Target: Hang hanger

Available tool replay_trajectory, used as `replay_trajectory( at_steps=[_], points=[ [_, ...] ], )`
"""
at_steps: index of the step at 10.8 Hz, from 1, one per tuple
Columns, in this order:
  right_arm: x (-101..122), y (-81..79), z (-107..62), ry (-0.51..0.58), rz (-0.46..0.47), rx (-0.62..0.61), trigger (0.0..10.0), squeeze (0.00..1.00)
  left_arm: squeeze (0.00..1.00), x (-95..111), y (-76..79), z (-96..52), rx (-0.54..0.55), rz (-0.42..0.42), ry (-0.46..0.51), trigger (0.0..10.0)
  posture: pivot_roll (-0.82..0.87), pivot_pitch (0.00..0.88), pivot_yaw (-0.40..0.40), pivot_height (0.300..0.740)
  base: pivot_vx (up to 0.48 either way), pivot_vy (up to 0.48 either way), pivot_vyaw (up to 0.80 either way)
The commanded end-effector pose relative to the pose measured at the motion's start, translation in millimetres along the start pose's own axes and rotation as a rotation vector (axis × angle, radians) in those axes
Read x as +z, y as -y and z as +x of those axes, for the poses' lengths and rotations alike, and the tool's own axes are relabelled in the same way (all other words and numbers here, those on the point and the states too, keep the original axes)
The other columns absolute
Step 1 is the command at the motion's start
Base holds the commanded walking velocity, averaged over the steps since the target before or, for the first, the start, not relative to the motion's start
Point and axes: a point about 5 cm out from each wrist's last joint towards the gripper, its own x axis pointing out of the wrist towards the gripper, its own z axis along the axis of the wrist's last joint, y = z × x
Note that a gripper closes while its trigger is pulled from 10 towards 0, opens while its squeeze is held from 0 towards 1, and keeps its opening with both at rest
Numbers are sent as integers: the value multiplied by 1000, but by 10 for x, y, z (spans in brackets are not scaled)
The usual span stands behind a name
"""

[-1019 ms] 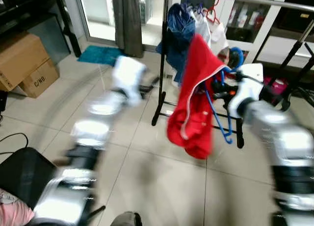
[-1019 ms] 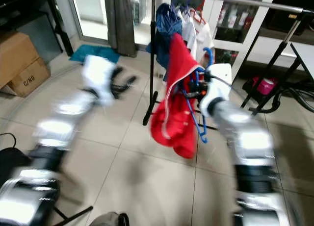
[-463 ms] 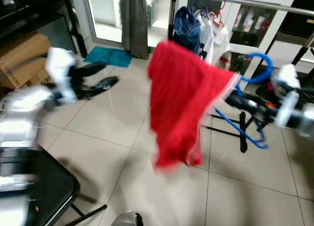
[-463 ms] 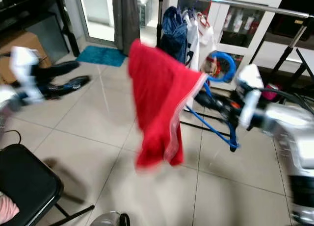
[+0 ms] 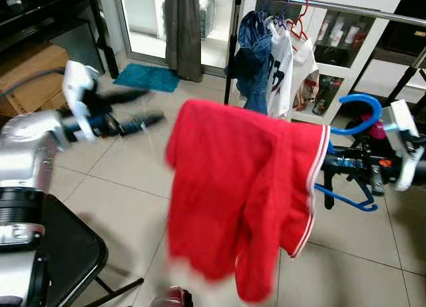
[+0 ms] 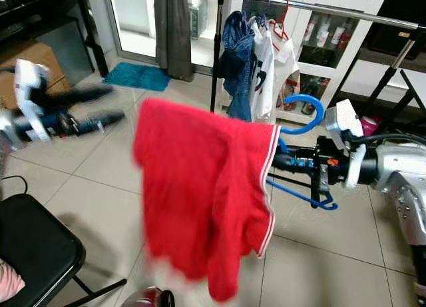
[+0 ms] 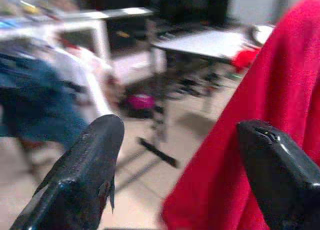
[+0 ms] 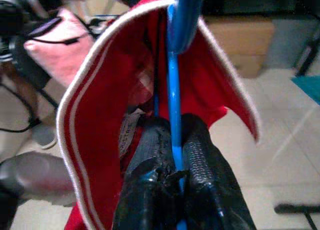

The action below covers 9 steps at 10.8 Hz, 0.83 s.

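A blue plastic hanger (image 5: 360, 112) carries a red garment with white trim (image 5: 233, 207), which hangs in mid-air in front of me. My right gripper (image 5: 333, 164) is shut on the hanger's thin bar, seen close up in the right wrist view (image 8: 172, 140) with the red cloth (image 8: 110, 105) draped around it. The hanger's hook curves upward beside the gripper. My left gripper (image 5: 136, 108) is open and reaches out at the left, apart from the garment. In the left wrist view its fingers (image 7: 85, 170) spread wide with the red cloth (image 7: 260, 90) beyond them.
A clothes rail (image 5: 319, 4) on black stands crosses the back, with a blue garment and white shirts (image 5: 266, 54) hung at its left end. A black chair (image 5: 60, 254) stands at lower left. A cardboard box (image 5: 33, 74) and a teal mat (image 5: 150, 77) lie farther left.
The view has shifted. The red garment has swung out from the hanger, now spread wide and nearer me. My right gripper keeps its hold; my left arm has swung out to the left.
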Motion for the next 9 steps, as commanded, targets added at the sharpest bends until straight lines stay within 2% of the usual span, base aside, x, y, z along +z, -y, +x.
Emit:
replay_trajectory(
  at_steps=[1, 3, 4, 5, 6, 9],
  points=[
    [124, -37, -12, 20, -50, 42, 10000, 0, 0, 4, 96, 132, -137, -13, -31, 10000, 26, 0, -6, 740, 0, 0, 0],
    [120, -40, -34, 17, -57, 44, 10000, 0, 0, 8, 147, 165, -232, -37, -53, 10000, 11, 0, 11, 740, 0, 0, 0],
    [116, -42, -49, 16, -57, 41, 10000, 0, 0, 9, 141, 151, -228, -44, -50, 10000, 11, 0, 11, 740, 0, 0, 0],
    [104, -40, -71, 11, -54, 39, 10000, 0, 0, -5, 151, 108, -234, -59, -40, 0, 9, 0, 9, 740, 0, 0, 0],
    [90, -29, -79, 3, -53, 35, 10000, 0, 0, -1, 170, 84, -240, -54, -34, 0, 9, 0, 8, 740, 0, 0, 0],
    [8, 37, -117, -29, -36, 9, 10000, 0, 0, 11, 186, -129, -214, -68, -48, 0, 13, 0, -2, 740, 0, 0, 0]
  ],
)
